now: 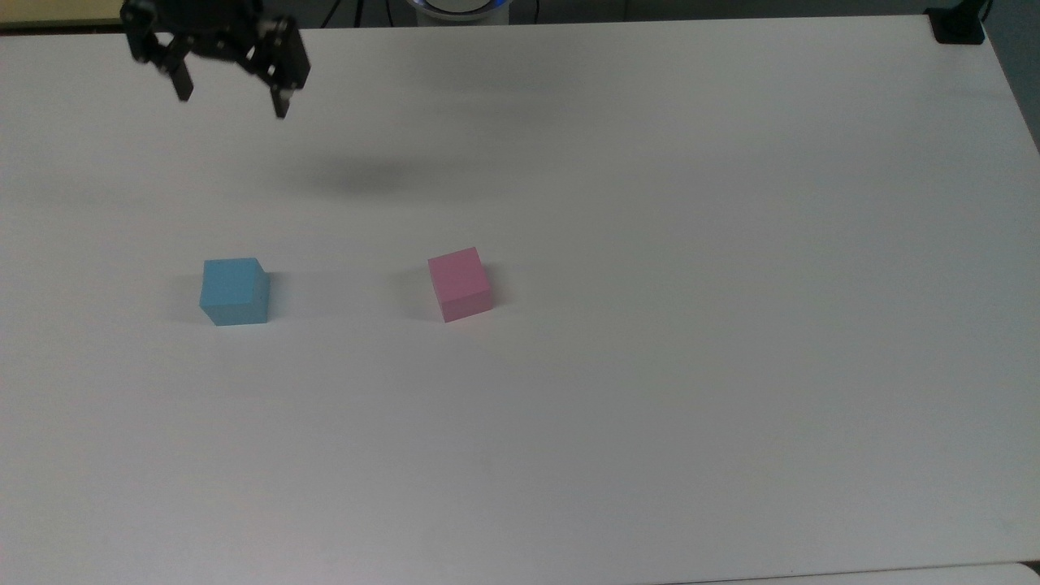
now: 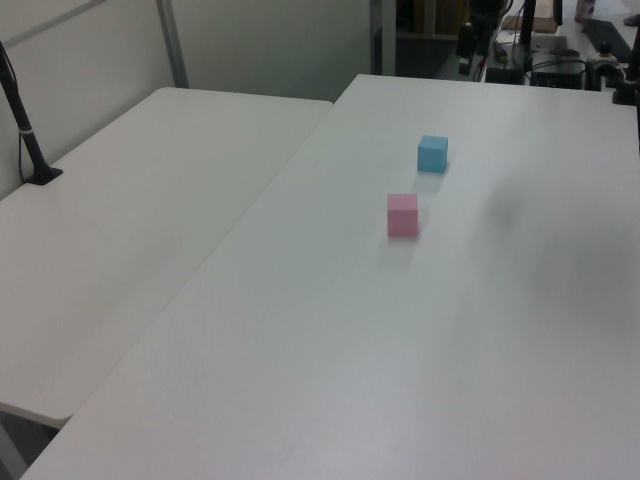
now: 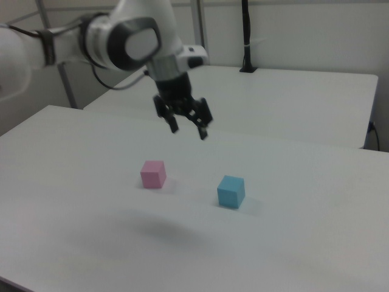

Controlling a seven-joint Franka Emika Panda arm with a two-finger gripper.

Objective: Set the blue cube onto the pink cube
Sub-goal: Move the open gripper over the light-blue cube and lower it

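a small matte sky-blue cube (image 1: 235, 291) sits flat on a wide white table (image 1: 650, 325), with nothing touching it. taking this blue cube as the landmark, a small matte pastel pink cube (image 1: 460, 283) of about the same size rests on the same table, off to the top view's right of it, clearly apart and turned at a slight angle. in the left view the blue cube (image 2: 432, 153) lies farther back than the pink cube (image 2: 403, 215); in the right view the blue cube (image 3: 231, 191) lies to the right view's right of the pink cube (image 3: 153, 174).

the black two-finger gripper (image 1: 231, 99) hangs in the air well away from the blue cube, toward the top view's upper edge. its two fingers are spread apart with nothing between them. in the right view the gripper (image 3: 188, 129) hangs above both cubes on a white and grey robot arm (image 3: 121, 39). a soft shadow (image 1: 366, 179) lies on the table between the gripper and the cubes.

beyond the blue cube, a second white table (image 2: 120, 240) stands alongside.
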